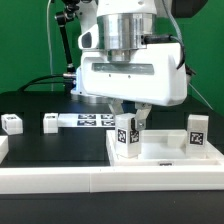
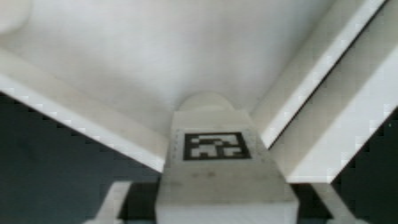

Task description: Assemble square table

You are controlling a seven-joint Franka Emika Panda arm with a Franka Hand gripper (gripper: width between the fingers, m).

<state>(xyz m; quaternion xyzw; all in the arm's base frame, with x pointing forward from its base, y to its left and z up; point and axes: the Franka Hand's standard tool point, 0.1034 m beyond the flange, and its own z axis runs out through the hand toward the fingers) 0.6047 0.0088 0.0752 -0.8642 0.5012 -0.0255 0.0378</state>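
**Leg pinched at the tray's corner**

The long white border rail [image 1: 60, 182] runs along the table's near edge. Just behind it lies the square table top [image 1: 170, 156], rim up, its floor bare in the wrist view. The gripper [image 1: 128, 124] pinches a tagged leg [image 1: 127, 140] upright over the top's corner on the exterior view's left. A second leg [image 1: 196, 132] stands by the top's opposite edge. Farther back on the black table [image 1: 30, 105] — open room around them — lie the marker board [image 1: 92, 120], a third leg [image 1: 50, 123] and a fourth leg [image 1: 12, 124].
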